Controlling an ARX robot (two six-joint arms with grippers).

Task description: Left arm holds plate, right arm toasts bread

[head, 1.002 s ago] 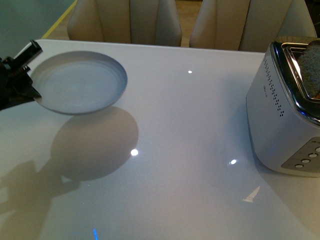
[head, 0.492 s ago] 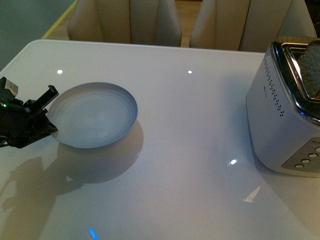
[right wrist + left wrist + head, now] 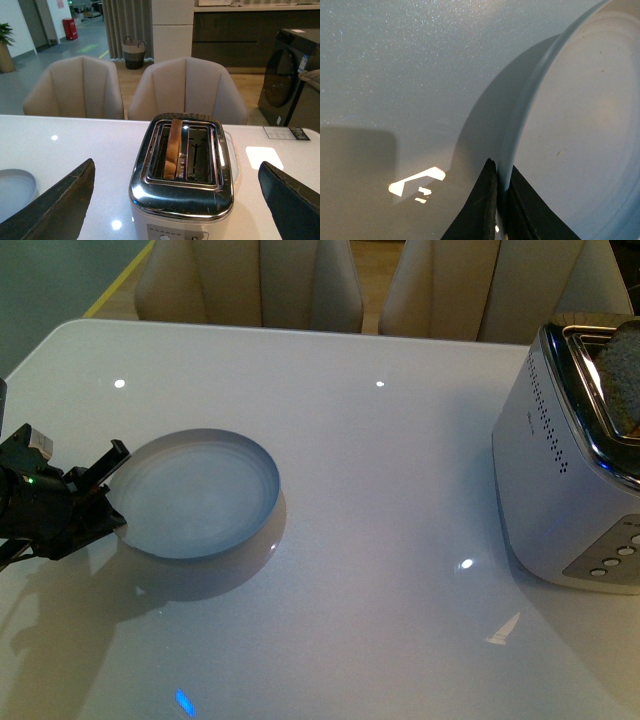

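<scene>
The pale grey-blue plate (image 3: 198, 493) lies low over the white table at the left, level. My left gripper (image 3: 112, 512) is shut on its near-left rim; in the left wrist view the plate (image 3: 580, 130) has its rim pinched between the two black fingers (image 3: 482, 205). The bread (image 3: 622, 370) stands upright in a slot of the white and chrome toaster (image 3: 560, 470) at the right edge. From the right wrist view, the bread (image 3: 174, 147) sits in one slot of the toaster (image 3: 182, 185), and my right gripper (image 3: 175, 200) is open, its fingers wide on either side, touching nothing.
Two beige chairs (image 3: 250, 280) stand behind the far table edge. The table (image 3: 380, 570) stretches bare between plate and toaster. The toaster's second slot (image 3: 200, 152) holds nothing. A paper card (image 3: 284, 132) lies on the table beyond the toaster.
The left gripper has carried the plate down and nearer, from raised at the far left to just above the table. The toaster and bread have not moved.
</scene>
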